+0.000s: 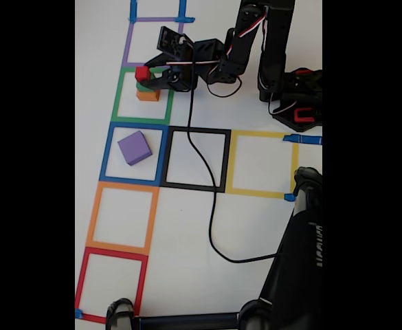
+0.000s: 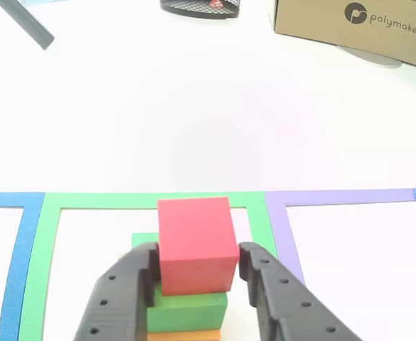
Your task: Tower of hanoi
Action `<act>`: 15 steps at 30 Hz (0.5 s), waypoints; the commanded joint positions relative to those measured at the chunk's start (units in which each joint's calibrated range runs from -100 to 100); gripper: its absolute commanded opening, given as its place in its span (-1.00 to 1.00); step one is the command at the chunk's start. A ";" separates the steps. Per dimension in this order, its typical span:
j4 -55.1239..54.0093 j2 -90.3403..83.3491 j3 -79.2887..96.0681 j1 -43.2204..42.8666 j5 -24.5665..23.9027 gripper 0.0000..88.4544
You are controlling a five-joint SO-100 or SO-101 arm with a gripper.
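We see the black pincer (image 2: 197, 264) closed on the small red cube (image 2: 195, 245) atop the green block (image 2: 186, 307); a purple cube (image 1: 134, 148) lies nearby in the blue-taped square (image 1: 107, 152).

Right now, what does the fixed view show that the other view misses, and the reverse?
The fixed view alone shows the whole purple cube lying in the blue square, plus the black square, yellow square, orange square and red square, and a black cable. The other view alone shows a cardboard box marked polymaker. Both share the gripper flanking the red cube atop a green block and orange block, inside the green square.
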 commanded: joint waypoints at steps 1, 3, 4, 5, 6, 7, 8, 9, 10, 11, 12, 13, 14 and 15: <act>-1.07 -0.42 -0.84 -0.54 0.36 -0.82; -1.07 -0.42 -0.75 -0.63 0.36 -0.83; -1.07 -0.42 -0.75 -0.73 0.36 -0.84; -1.07 -0.50 -0.75 -0.73 0.36 -0.85; -1.07 -0.50 -0.75 -0.83 0.36 -0.86; -1.07 -0.50 -0.75 -0.92 0.36 -0.87; -1.07 -0.58 -0.75 -1.02 0.36 -0.88; -1.07 -0.58 -0.75 -1.02 0.36 -0.88; -1.07 -0.66 -0.75 -1.11 0.36 -0.89; -1.07 -0.66 -0.75 -1.21 0.36 -0.90; -1.07 -0.74 -0.84 -1.21 0.36 -0.90; -1.07 -0.82 -0.84 -1.21 0.36 -0.90; -0.98 -0.98 -0.84 -1.21 0.36 -0.91; -0.90 -1.15 -0.75 -1.21 0.36 -0.91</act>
